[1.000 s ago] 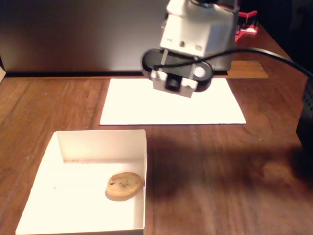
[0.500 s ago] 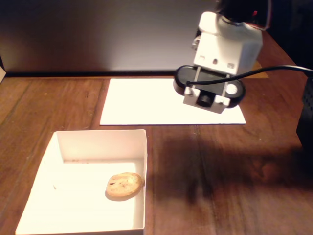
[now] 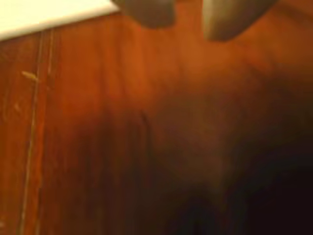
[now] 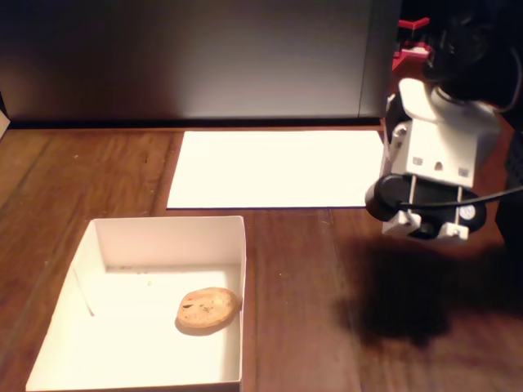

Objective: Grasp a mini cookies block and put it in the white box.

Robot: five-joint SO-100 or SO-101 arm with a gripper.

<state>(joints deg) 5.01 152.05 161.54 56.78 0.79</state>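
Dark wooden table [image 4: 310,310], white paper sheet [image 4: 278,167], grey panel [image 4: 188,57] behind.

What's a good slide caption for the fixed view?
Cookie lying inside the white box, arm off to the right above the wooden table beside a white paper sheet.

The wrist view is blurred; the hand [image 3: 188,19] is cut off by the top edge, its opening unclear. The white box [image 4: 49,359] runs off the fixed view's bottom edge.
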